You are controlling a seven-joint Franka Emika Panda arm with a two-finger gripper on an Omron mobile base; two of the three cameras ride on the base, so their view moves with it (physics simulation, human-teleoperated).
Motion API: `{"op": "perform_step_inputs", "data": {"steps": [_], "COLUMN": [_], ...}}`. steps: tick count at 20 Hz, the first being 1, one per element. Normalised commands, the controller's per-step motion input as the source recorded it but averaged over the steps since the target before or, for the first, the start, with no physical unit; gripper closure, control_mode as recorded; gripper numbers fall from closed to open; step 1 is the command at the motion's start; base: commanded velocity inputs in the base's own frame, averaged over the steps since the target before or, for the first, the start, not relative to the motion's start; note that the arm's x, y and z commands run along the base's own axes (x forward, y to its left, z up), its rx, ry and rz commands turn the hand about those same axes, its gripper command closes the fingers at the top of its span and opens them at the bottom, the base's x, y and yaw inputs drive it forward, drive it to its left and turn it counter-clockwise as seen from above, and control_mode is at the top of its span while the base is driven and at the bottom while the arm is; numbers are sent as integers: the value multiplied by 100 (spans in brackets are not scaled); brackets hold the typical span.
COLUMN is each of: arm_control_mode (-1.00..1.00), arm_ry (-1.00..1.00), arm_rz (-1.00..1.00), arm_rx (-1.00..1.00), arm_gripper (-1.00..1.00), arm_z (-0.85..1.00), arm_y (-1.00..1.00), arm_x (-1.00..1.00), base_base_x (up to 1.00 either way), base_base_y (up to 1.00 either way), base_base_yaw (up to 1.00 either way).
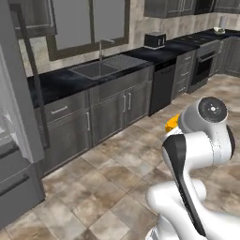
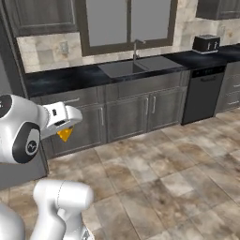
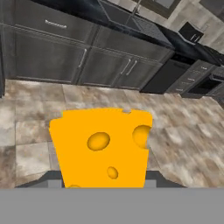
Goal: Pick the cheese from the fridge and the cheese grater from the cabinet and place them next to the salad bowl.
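My gripper (image 2: 64, 127) is shut on the cheese (image 2: 65, 135), a yellow-orange wedge with holes, carried in the air above the tiled floor. In the hand view the cheese (image 3: 103, 146) stands large between the two fingertips at the bottom. From the left base view a corner of the cheese (image 1: 172, 123) peeks out behind the arm's white wrist. The fridge (image 1: 14, 122), light grey with a long dark bar handle, stands at the left edge. The cheese grater is out of view. A small pale round thing (image 1: 219, 31) on the far counter is too small to name.
A black counter (image 1: 61, 82) with a sink (image 1: 96, 69) and tap runs along the wall over grey base cabinets (image 2: 126, 115). Further right are a black dishwasher (image 2: 202, 96), a toaster (image 2: 206, 43) and an oven (image 1: 206, 58). Tiled floor (image 2: 164, 173) lies open in front.
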Motion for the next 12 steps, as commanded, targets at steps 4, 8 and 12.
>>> {"op": "perform_step_inputs", "data": {"steps": [4,8,12], "arm_control_mode": [100,100,100], "arm_ry": [0,0,0], "arm_rz": [0,0,0], "arm_rx": [0,0,0], "arm_gripper": [100,100,100], "arm_z": [0,0,0], "arm_y": [0,0,0], "arm_x": [0,0,0], "base_base_x": [84,85,88], "base_base_y": [-50,-57,-60], "base_base_yaw": [-16,-13,-12]}}
